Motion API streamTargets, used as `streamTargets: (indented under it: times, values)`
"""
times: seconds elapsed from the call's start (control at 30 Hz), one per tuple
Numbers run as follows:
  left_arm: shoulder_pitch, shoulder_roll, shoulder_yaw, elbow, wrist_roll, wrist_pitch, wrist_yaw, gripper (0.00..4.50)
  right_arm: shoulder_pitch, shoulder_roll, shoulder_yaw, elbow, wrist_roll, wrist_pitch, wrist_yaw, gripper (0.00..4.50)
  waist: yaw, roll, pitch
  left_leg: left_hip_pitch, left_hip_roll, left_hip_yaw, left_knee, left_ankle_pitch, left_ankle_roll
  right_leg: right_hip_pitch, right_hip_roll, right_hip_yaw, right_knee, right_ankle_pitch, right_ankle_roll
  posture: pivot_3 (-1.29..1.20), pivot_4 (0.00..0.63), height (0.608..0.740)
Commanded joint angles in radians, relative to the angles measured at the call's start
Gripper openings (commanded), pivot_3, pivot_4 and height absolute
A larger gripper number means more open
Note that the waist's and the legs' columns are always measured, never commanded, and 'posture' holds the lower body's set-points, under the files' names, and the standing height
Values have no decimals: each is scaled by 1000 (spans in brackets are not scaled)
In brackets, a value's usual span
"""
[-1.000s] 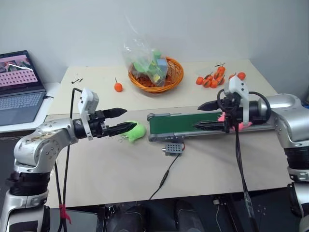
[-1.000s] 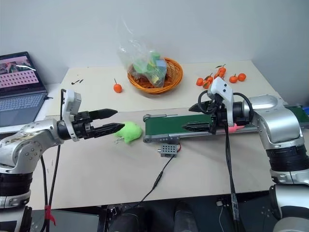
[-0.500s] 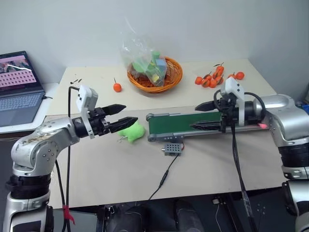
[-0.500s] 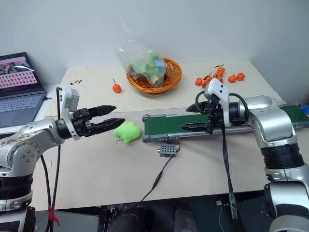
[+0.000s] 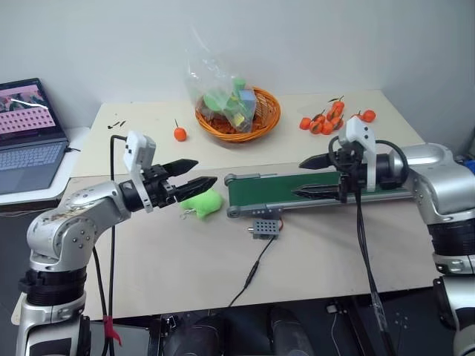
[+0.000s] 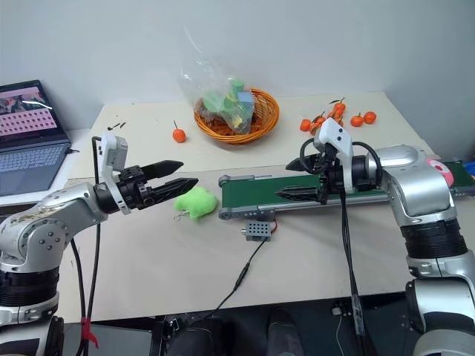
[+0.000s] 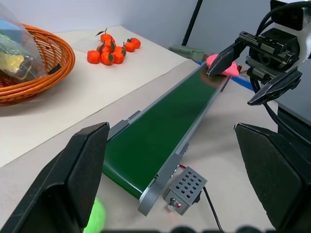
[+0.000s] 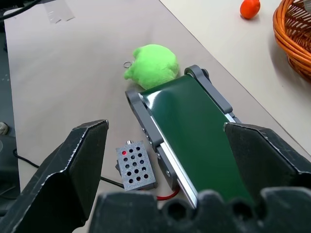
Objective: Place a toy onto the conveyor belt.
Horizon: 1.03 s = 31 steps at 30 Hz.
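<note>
Pink plush toy [image 6: 443,167] rode smooth green belt [image 5: 282,188] rightward; both tools spread.

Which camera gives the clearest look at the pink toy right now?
The left wrist view: the pink toy lies at the far end of the conveyor belt, partly behind the right claw. The right eye view catches its edge behind the right arm.

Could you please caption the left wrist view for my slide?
Small pink plush toy on long dark green conveyor belt, open right pincer beside it.
</note>
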Motion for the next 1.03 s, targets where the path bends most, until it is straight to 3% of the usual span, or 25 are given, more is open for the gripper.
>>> streamTargets:
  times: [0.03,1.03]
  values:
    - [-24,4,5,-36,-4,-5,-1,4394,-26,0,-23,-21,3,-13,1,4500,0,0,0,0,0,0,0,0,0,0,0,0,0,0,0,0,150,740]
    - [-38,16,-13,-22,31,-10,-9,4394,-6,3,-32,-34,12,-8,-8,4500,0,0,0,-1,0,0,-1,0,0,0,0,0,-2,0,0,0,150,740]
